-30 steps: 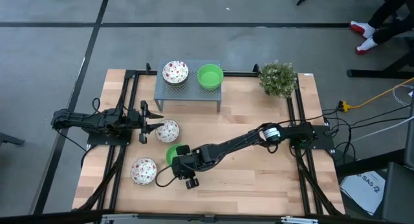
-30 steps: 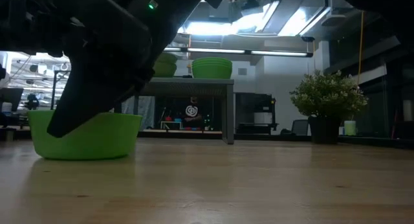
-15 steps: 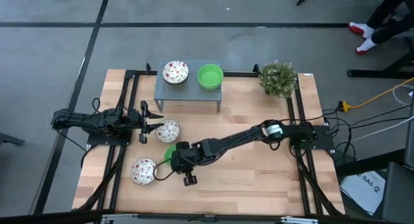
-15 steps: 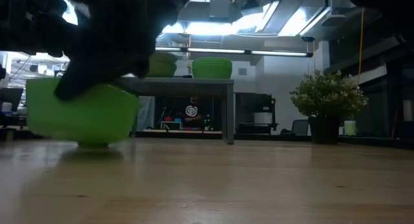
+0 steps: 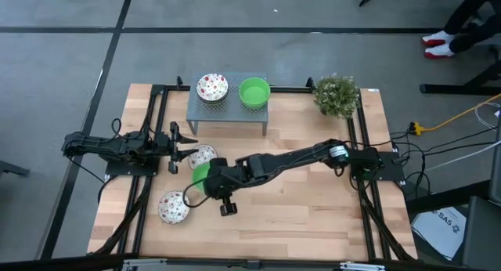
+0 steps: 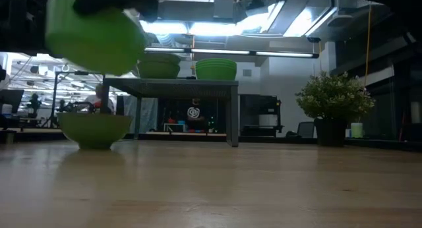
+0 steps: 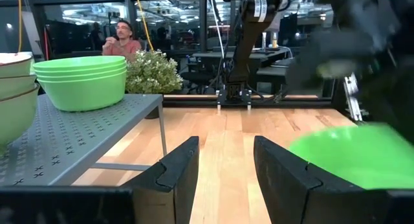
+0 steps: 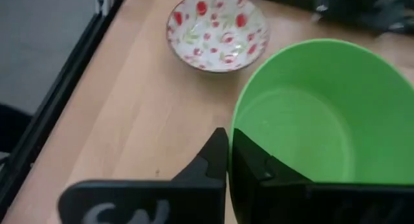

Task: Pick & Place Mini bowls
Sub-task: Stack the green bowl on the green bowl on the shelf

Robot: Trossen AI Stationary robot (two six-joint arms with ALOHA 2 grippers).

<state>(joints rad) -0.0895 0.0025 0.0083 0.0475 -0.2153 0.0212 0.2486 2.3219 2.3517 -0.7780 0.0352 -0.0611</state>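
In the high view the right arm [image 5: 274, 163] covers most of the green bowl [image 5: 200, 173] and part of the speckled bowl [image 5: 205, 154] beside it. In the low view that green bowl [image 6: 95, 38] is smeared by blur and cut by the top edge. The left wrist view shows it [image 7: 349, 160] blurred, running off the picture's right edge, under a dark blurred mass. A person [image 7: 119, 37] beyond the surface is plainly visible.
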